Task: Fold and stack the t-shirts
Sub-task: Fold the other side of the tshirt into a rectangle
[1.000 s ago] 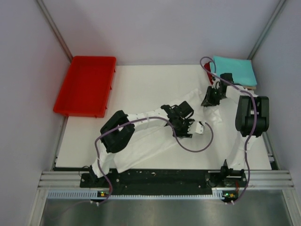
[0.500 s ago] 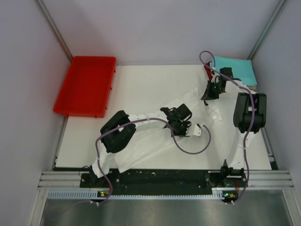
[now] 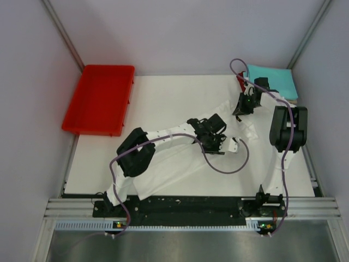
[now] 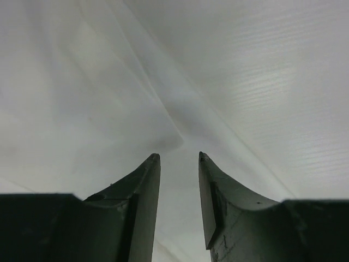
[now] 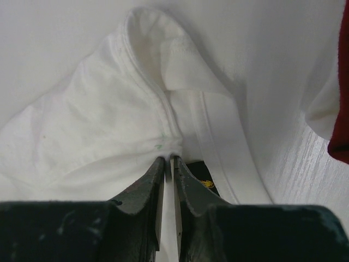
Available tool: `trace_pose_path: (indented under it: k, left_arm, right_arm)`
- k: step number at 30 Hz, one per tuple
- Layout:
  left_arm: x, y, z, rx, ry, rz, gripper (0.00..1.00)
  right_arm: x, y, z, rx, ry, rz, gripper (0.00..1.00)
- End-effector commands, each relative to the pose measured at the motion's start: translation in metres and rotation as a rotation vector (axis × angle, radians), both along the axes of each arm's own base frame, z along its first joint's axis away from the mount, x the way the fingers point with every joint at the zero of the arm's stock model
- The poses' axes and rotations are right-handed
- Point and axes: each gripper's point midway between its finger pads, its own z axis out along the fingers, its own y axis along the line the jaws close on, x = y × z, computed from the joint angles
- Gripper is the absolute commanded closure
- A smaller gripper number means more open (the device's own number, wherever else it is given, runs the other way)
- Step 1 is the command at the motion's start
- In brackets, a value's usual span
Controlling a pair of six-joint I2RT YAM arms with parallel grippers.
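In the right wrist view the right gripper (image 5: 168,159) had its jaws almost closed. The collar seam of the white shirt (image 5: 82,125) ran into them with wrinkles gathering at the tips, so it appeared to pinch the cloth just beside the dark label (image 5: 203,176). A dark red shirt (image 5: 341,120) showed at the right edge. To fold well, I think this pinch should be firm and the edge carried low and evenly, so the collar does not twist. In the left wrist view the left gripper (image 4: 177,158) stood released, jaws apart over smooth cloth, with a crease running up from between them. It should take the cloth on that crease, not beside it, so the lower layer does not slide. In the top view the white shirt lay spread across the middle of the table (image 3: 180,93). The teal shirt (image 3: 272,82) sat folded at upper right and the tray (image 3: 98,101) at upper left. Compared with a second earlier, the right gripper had moved a little toward the top of the picture, and the left gripper had shifted slightly up and right.
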Motion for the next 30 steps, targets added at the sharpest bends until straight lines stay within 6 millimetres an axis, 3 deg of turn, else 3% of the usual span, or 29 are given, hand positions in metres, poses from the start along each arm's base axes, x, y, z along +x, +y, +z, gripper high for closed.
trace_pose_path:
  k: [1,5,8,14,20,24,27,30]
  left_arm:
    - [0.018,-0.015,0.027,-0.042,-0.102,-0.020,0.59]
    - [0.008,-0.008,-0.001,-0.007,-0.069,-0.091,0.55]
    - [0.003,-0.010,-0.008,-0.019,-0.055,-0.129,0.52]
    - [0.028,-0.020,-0.010,-0.015,-0.146,-0.087,0.50]
    - [0.023,-0.010,-0.023,0.019,-0.131,-0.090,0.76]
    - [0.018,-0.010,-0.016,0.015,-0.108,-0.099,0.84]
    - [0.013,-0.013,-0.008,0.003,-0.074,-0.107,1.00]
    - [-0.001,-0.014,0.006,-0.008,-0.007,-0.134,1.00]
  right_arm:
    - [0.015,0.004,0.015,-0.004,-0.068,0.026,0.88]
    - [0.011,0.003,0.010,-0.009,-0.055,0.027,0.87]
    - [0.010,0.002,0.007,-0.016,-0.049,0.025,0.87]
    - [0.005,0.003,0.005,-0.013,-0.043,0.033,0.87]
    - [0.003,0.002,0.008,-0.020,-0.048,0.034,0.89]
    - [0.005,0.001,0.009,-0.022,-0.052,0.032,0.90]
    - [0.007,-0.002,0.009,-0.035,-0.053,0.021,0.94]
    - [0.014,-0.005,0.013,-0.052,-0.066,0.003,1.00]
